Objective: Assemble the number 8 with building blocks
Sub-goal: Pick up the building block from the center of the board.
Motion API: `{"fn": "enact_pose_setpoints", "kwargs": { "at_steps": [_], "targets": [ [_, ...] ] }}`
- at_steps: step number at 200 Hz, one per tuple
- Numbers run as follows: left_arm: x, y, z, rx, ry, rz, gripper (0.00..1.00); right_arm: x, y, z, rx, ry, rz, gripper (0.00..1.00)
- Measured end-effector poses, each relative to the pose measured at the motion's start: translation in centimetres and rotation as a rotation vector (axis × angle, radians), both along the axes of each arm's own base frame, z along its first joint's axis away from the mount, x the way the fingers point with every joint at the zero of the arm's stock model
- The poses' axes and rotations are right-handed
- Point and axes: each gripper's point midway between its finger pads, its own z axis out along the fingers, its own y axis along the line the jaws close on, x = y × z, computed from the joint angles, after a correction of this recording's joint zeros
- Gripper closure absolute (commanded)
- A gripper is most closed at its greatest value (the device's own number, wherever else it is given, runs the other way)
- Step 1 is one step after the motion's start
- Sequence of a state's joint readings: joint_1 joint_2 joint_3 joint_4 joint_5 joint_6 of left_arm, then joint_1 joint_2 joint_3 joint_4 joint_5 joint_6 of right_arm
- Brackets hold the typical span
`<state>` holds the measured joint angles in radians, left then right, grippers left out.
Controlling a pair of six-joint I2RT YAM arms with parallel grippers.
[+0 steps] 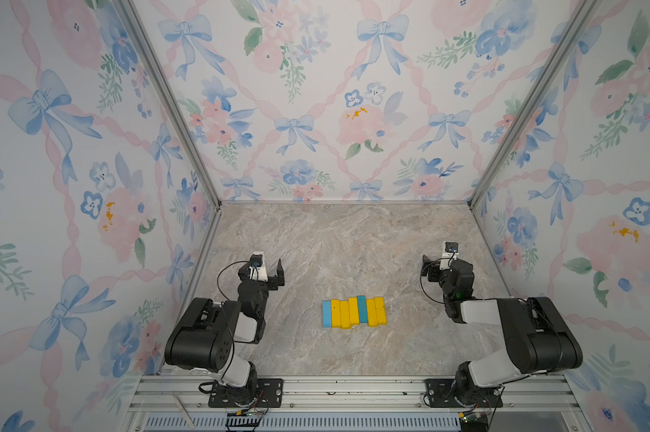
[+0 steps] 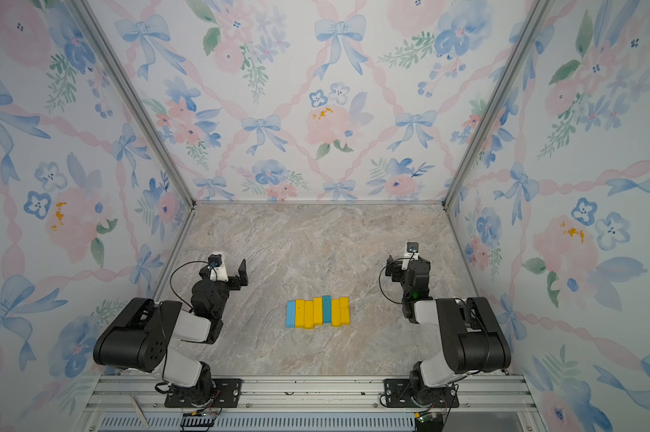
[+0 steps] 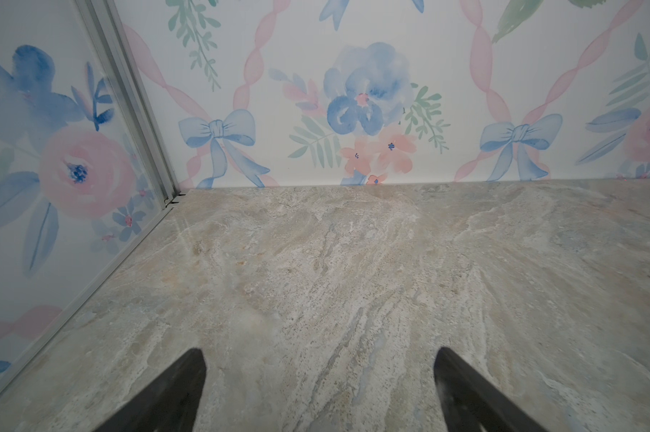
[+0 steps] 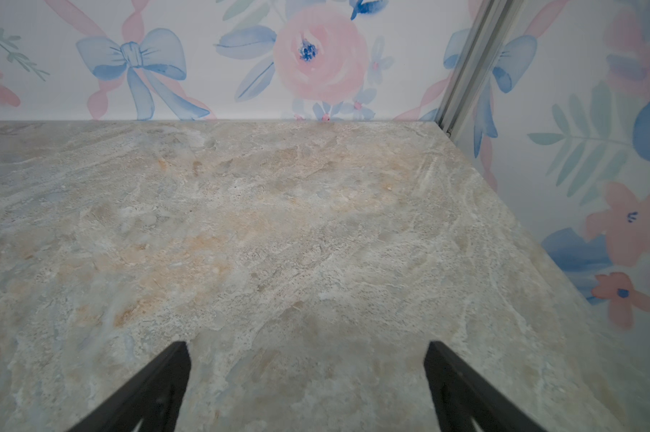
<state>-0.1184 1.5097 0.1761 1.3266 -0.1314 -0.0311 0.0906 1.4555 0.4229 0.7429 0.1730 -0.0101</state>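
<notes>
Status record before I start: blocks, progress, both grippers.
blocks: seven, flat in one row, side by side, between the arms
colours: light blue block at the left arm's end; teal block fifth from it; the other five yellow
progress: nothing assembled yet
left gripper: open, empty, over bare table
right gripper: open, empty, over bare table

Smooth marble-look desk (image 1: 353,243) with slight sheen. Matt painted building blocks (image 1: 353,312), perhaps wood. Brushed metal frame posts (image 1: 174,104). Matt printed floral paper on walls (image 1: 316,74).
</notes>
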Motion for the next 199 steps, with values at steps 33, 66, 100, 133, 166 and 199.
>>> {"fn": "enact_pose_setpoints", "kwargs": {
  "at_steps": [33,66,100,133,166,199],
  "targets": [
    [-2.7,-1.4,5.1,0.005,-0.153,0.013,0.02,2.2,2.9,9.4,0.079,-0.091,0.071,0.02],
    [-4.9,-0.8,11.0,-0.125,-0.3,0.047,0.02,4.8,2.2,14.8,0.353,-0.063,0.05,0.02],
    [-4.1,-4.0,17.9,-0.205,-0.359,-0.137,0.02,7.2,0.0,13.2,0.9,-0.037,0.124,0.02],
    [-3.1,-4.7,20.6,-0.429,-0.337,-0.184,0.02,9.7,-2.3,5.2,1.516,0.051,0.082,0.02],
    [-2.7,-5.1,21.4,-0.582,-0.278,-0.248,0.02,8.3,-0.2,5.6,1.68,0.116,0.164,0.02],
    [-1.8,-6.7,22.5,-0.69,-0.223,-0.397,0.02,6.9,-0.2,12.0,1.64,0.009,0.32,0.02]
  ]
}}
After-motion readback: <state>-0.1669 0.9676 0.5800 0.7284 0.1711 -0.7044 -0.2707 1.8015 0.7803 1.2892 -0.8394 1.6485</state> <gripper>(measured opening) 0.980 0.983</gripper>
